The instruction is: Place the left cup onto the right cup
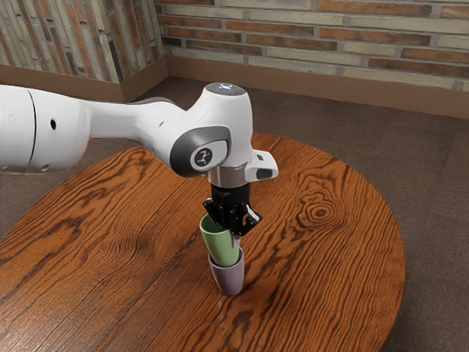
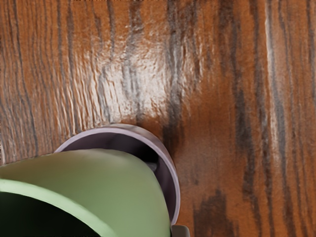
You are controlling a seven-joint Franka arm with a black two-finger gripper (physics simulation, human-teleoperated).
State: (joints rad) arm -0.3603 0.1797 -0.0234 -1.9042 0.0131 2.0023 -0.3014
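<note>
Wooden round table, brick wall behind, green cup tilted with its base inside purple cup, my gripper at its rim, grasp I cannot tell, wrist view, green cup overlapping purple cup's rim, wood grain around.

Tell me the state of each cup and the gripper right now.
green cup: tilted, its base sitting inside the purple cup.
purple cup: upright on the table, with the green cup in it.
gripper: down at the green cup's rim; open or shut unclear.
</note>
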